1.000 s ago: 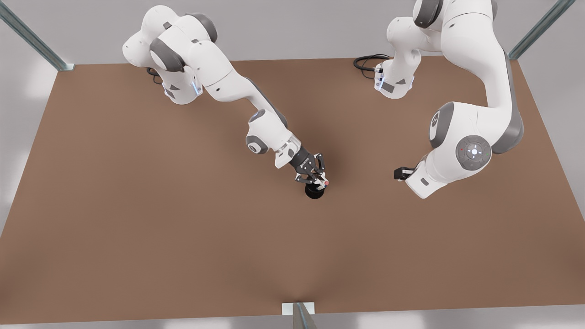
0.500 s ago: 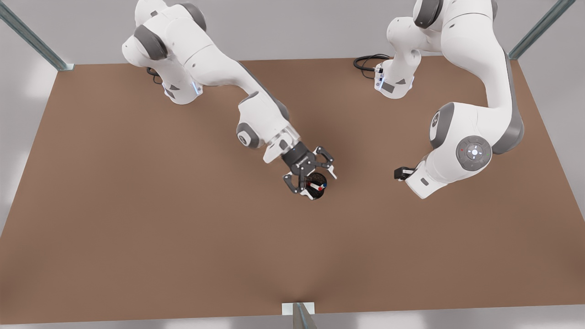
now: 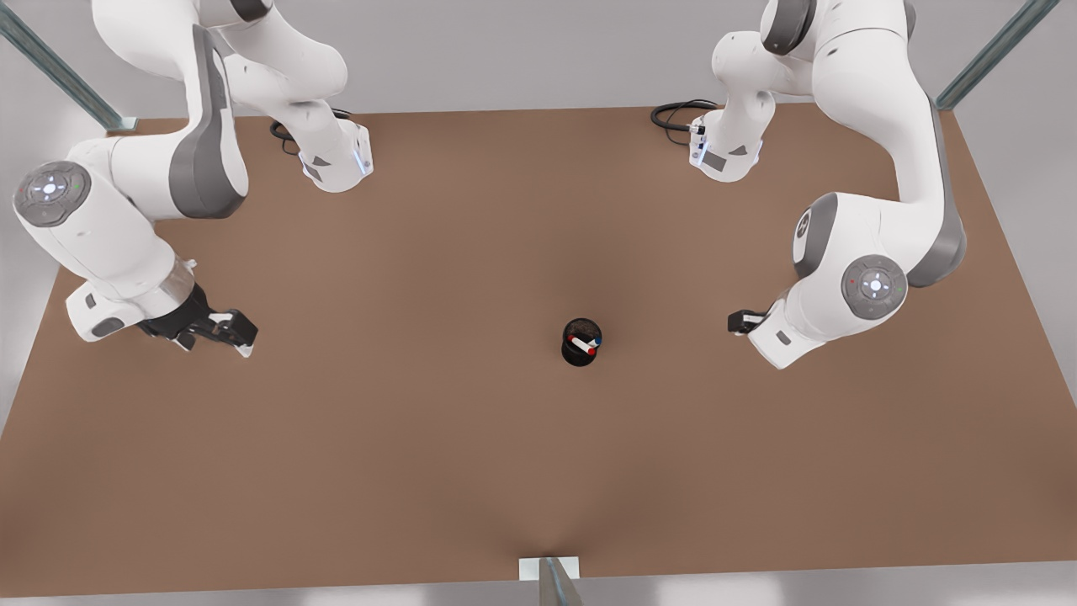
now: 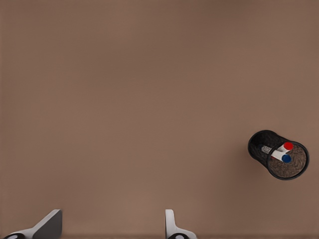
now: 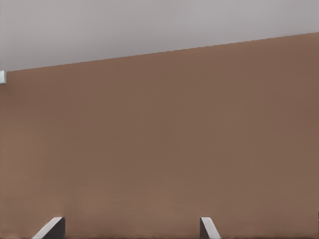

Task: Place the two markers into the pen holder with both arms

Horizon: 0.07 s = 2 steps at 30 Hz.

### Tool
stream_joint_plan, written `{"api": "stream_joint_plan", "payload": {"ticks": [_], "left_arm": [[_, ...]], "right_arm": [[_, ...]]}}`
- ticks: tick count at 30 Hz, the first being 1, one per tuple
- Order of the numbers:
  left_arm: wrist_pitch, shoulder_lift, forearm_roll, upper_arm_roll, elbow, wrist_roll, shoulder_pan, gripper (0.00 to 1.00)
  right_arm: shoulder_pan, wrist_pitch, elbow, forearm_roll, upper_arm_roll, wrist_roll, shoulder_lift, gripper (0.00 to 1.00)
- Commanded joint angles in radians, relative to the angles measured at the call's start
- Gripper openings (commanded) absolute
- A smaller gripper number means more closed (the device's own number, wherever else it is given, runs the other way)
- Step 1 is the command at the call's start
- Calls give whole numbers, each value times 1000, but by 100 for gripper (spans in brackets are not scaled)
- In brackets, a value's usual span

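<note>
The left gripper (image 4: 113,214) hangs over bare table (image 4: 124,99) with its two pale fingers (image 4: 50,225) spread wide and nothing between them. In the front view it is the dark piece (image 3: 742,321) at the right of the frame, tucked under its arm's wrist, which points down. From its wrist view the holder (image 4: 259,144) stands well apart from the fingers, at the right edge of the frame.

The right gripper (image 3: 223,330) sits at the left of the front view, low over the table and tilted, far from the holder. Its wrist view looks across the brown table to the grey wall (image 5: 149,25), with the fingers (image 5: 52,228) wide apart and empty, the gripper (image 5: 131,221) holding nothing.

The holder (image 3: 579,358) stands upright a little right of centre in the front view, closer to the left gripper than to the right one. Both markers are inside it. The red marker (image 3: 581,344) leans across the opening, its white barrel and red cap (image 4: 288,146) showing. The blue marker (image 3: 596,342) is just beside it, with its white barrel and blue cap (image 4: 286,158) plain to see. Whether the two markers touch cannot be told.

Black cables (image 3: 673,114) lie by the arm base at the upper right of the front view.
</note>
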Motion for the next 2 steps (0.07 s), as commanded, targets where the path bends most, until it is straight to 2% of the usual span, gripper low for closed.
{"api": "stream_joint_plan", "payload": {"ticks": [1, 2], "left_arm": [[-1, 0, 1, 0, 0, 3, 0, 100], [-3, 3, 1, 0, 0, 3, 0, 100]], "right_arm": [[-23, -100, 7, 7, 3, -274, 2, 100], [-37, -103, 19, 7, -3, -274, 20, 100]]}}
